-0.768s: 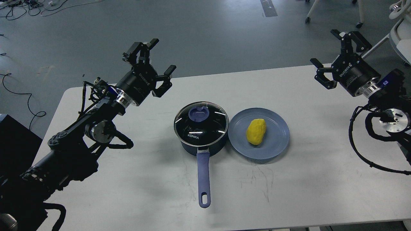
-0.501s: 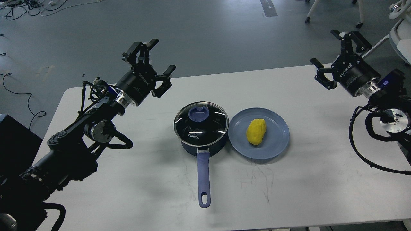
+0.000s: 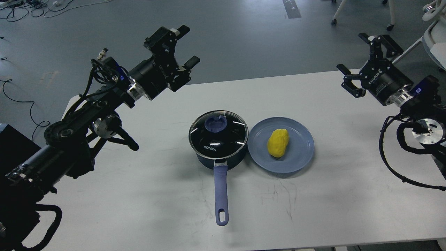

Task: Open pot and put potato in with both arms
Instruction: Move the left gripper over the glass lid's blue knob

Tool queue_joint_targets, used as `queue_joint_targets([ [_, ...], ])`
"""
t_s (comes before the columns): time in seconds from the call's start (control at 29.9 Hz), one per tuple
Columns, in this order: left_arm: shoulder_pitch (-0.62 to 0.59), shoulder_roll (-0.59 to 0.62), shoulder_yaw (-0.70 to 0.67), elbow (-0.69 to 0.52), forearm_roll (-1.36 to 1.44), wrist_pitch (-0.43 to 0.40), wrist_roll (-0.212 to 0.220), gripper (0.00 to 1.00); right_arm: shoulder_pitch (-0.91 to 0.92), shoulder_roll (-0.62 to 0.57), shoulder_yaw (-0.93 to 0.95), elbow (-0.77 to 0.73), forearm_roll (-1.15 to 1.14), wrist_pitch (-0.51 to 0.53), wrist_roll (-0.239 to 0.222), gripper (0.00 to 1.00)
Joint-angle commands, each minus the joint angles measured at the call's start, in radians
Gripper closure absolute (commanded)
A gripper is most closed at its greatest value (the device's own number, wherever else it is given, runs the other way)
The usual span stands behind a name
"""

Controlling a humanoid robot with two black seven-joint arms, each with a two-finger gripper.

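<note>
We are looking down on a white table (image 3: pixel 146 195) where a dark blue pot (image 3: pixel 218 153) is sitting near the middle, its long lavender handle (image 3: pixel 221 193) pointing back toward us. The pot is wearing its glass lid (image 3: pixel 218 132), which is lying flat and seated on the rim, with a blue knob (image 3: pixel 215 124) at its top. Through the glass we are making out only dark reflections and the brand lettering, so we cannot tell what is lying inside.

Just beside the pot on its right, a blue plate (image 3: pixel 299 153) is resting with its edge touching or nearly touching the pot. The plate is holding the yellow potato (image 3: pixel 277 142), which is lying near the plate's centre, not in the pot.

We are holding our left gripper (image 3: pixel 186 47) up in the air, above the far left edge of the table and well apart from the lid, with its fingers spread wide and gripping nothing. We are holding our right gripper (image 3: pixel 352 52) raised over the far right side of the table, well away from the plate; its fingers are likewise parted, and it is carrying nothing.
</note>
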Motion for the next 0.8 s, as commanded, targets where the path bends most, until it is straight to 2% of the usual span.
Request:
queue_joint_targets([
  [0.0,-0.040,0.003,-0.001,-0.104,0.234,0.000,-0.019,0.02,0.000,0.000,0.000,0.001,0.000,0.000,0.000,0.00],
  [0.13,-0.057,-0.020,0.001,-0.179,0.605,0.000,-0.022,0.02,-0.001,-0.003,-0.001,0.001,0.000,0.000,0.000,0.00],
  [0.27,-0.067,-0.048,0.042,-0.188,1.015,0.075,-0.027,0.02,-0.001,-0.008,-0.001,0.003,0.000,0.000,0.000,0.00],
  [0.4,-0.100,-0.046,0.142,-0.182,1.166,0.138,-0.034,0.02,-0.005,-0.009,-0.001,0.003,0.000,0.000,0.000,0.00],
  [0.47,-0.122,-0.045,0.229,-0.164,1.286,0.219,-0.036,0.02,-0.006,-0.009,-0.001,0.003,0.000,0.000,0.000,0.00],
  [0.77,-0.119,-0.033,0.280,-0.139,1.388,0.245,-0.036,0.02,-0.014,-0.009,0.000,0.004,0.000,0.000,0.000,0.00],
])
